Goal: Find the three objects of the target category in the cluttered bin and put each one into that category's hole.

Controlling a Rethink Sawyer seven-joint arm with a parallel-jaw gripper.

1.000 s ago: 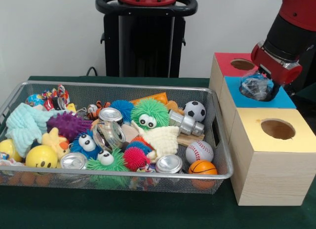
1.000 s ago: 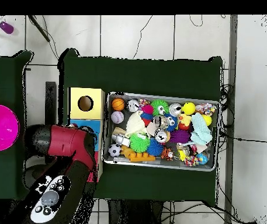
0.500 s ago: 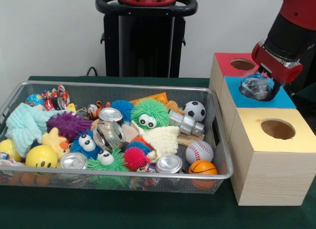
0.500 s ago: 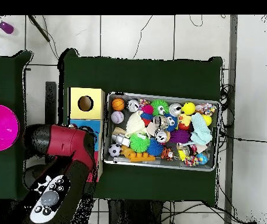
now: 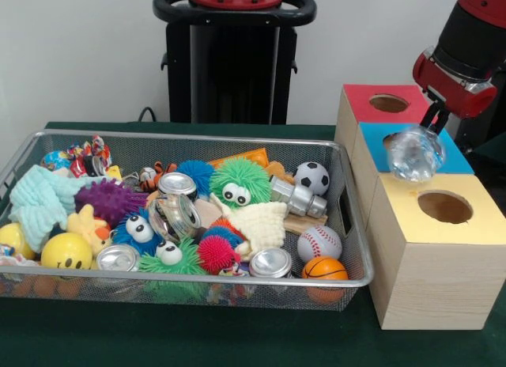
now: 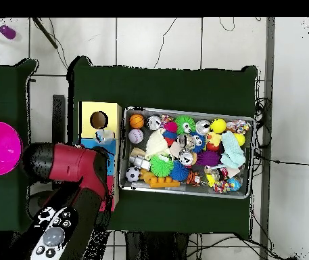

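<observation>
The pincer (image 5: 431, 123) hangs above the blue box (image 5: 451, 160), a crumpled clear plastic bag gripped in its tips. Thin, light and slick, the bag likely creases easily; a grip across its crumpled middle seems safest.

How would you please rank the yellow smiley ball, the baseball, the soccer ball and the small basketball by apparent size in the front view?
1. Yellow smiley ball.
2. Baseball.
3. Small basketball, partly hidden by the bin rim, so unsure.
4. Soccer ball, which sits farther from the camera and so may only look smaller.
</observation>
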